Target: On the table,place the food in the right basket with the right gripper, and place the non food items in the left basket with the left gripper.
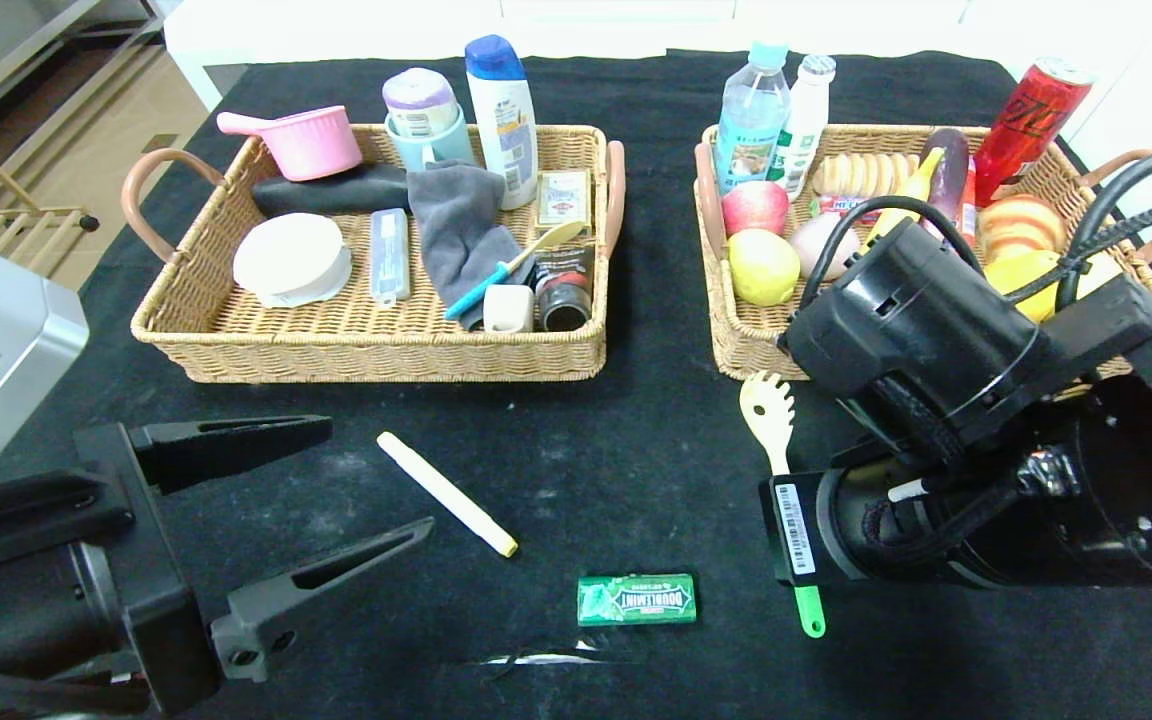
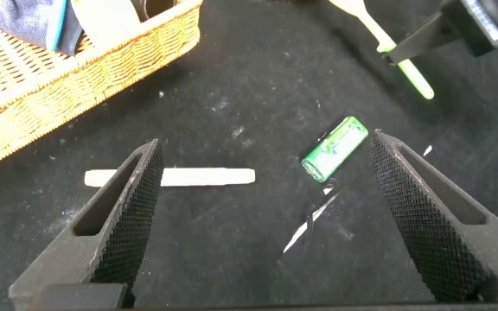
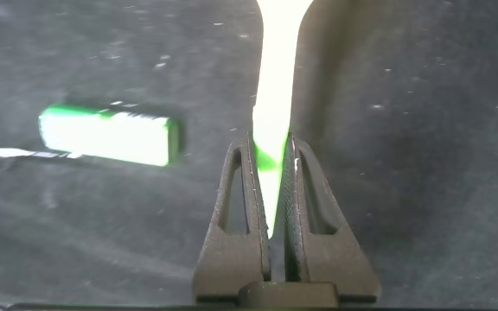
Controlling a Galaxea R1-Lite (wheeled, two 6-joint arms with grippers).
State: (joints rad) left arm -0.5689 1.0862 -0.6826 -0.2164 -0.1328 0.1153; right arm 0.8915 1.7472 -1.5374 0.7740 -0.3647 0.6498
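A cream pasta spoon [image 1: 768, 405] with a green handle is held up in front of the right basket [image 1: 744, 352]. My right gripper [image 3: 271, 142] is shut on its handle [image 3: 277, 52] a little above the table; in the head view my right arm [image 1: 936, 400] hides the fingers. A green gum pack [image 1: 636, 599] lies on the black cloth near the front, also in the right wrist view [image 3: 109, 136]. A white stick [image 1: 446, 492] lies left of it. My left gripper [image 1: 376, 478] is open and empty above the cloth, with the stick [image 2: 206, 177] and gum [image 2: 335, 149] between its fingers' lines.
The left basket [image 1: 366, 362] holds a pink pot, shampoo bottle, grey cloth and other non-food items. The right basket holds fruit, bottles and a red can. A torn strip of clear wrapper [image 1: 546, 657] lies near the front edge.
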